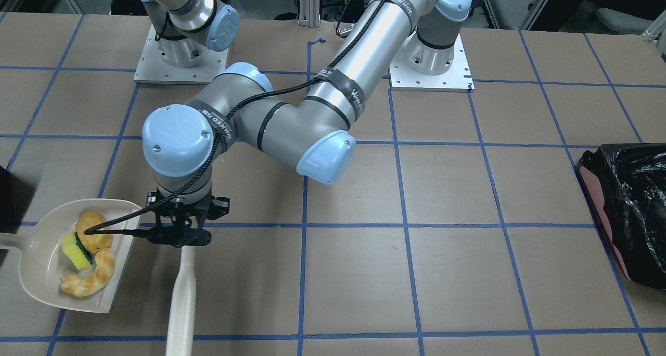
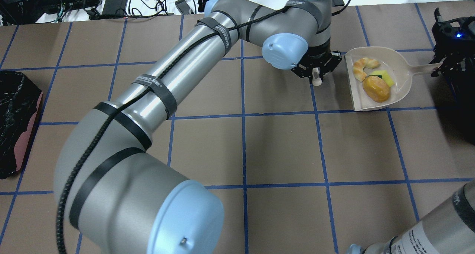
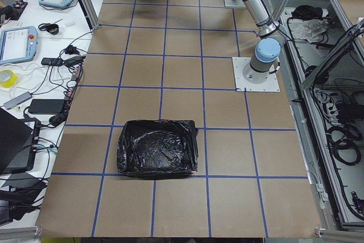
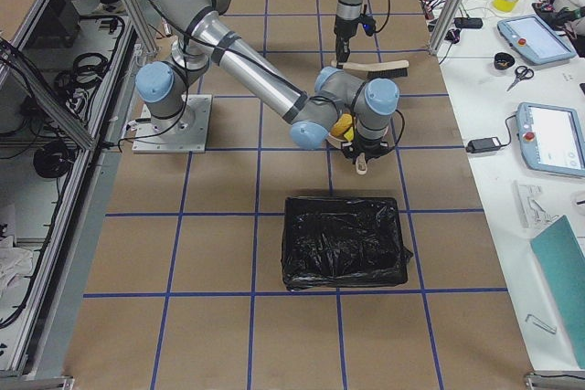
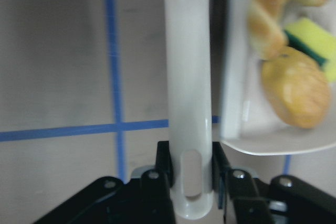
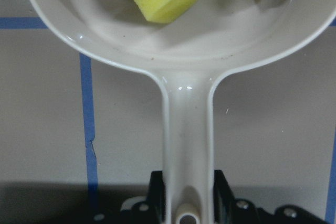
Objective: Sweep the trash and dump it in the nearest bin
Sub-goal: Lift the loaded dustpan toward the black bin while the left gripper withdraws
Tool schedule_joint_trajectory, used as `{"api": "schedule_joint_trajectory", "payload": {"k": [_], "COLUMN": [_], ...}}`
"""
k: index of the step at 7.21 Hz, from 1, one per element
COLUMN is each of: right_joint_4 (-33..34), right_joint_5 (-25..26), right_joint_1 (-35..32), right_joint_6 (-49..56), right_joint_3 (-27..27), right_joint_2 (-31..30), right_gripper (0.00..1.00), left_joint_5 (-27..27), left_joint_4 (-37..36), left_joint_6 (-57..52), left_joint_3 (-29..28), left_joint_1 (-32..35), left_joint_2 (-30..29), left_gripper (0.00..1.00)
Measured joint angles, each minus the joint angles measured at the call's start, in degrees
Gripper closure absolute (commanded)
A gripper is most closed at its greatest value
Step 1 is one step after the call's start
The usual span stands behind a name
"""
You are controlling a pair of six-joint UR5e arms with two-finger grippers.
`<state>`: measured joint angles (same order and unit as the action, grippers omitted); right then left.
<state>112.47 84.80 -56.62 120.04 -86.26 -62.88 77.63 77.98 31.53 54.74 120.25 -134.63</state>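
my left pincer (image 5: 191, 169) was pinched shut on the end of the brush handle (image 5: 189, 77), held just beside the open mouth of the dustpan (image 1: 39, 265) — the sweeping looked done, i judged. my right pincer (image 6: 188, 198) was clamped on the dustpan handle (image 6: 187, 145) to hold it level. inside the dustpan lay the bun (image 2: 376, 88) touching the sponge (image 2: 384, 77), the pastry (image 2: 363, 66) just beside them — ready for tipping out.

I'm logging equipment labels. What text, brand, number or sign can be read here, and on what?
On the black straps of the left arm: white print, blurred, unreadable.
On the right arm: a white label, too small to read.
No other text shows.
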Motion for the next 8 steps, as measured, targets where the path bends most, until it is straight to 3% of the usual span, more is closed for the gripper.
{"api": "schedule_joint_trajectory", "payload": {"k": [2,5,8], "right_joint_4": [-6.5,-15.6,-23.2], "right_joint_5": [-8.7,-20.0,-15.6], "right_joint_1": [4.5,8.8,13.5], "right_joint_6": [-0.1,-0.3,1.4], "right_joint_3": [0.2,2.1,10.5], "right_joint_2": [-1.1,-3.1,-5.4], "right_gripper": [0.92,0.92,0.94], "left_joint_5": [1.4,3.9,4.1], "left_joint_4": [3.4,3.3,-0.2], "left_joint_6": [-5.6,-9.0,-8.4], "left_joint_3": [9.7,33.8,51.5], "left_joint_1": [-2.4,-2.8,-2.4], "left_joint_2": [8.7,24.0,35.8], "left_gripper": [1.0,1.0,1.0]}}
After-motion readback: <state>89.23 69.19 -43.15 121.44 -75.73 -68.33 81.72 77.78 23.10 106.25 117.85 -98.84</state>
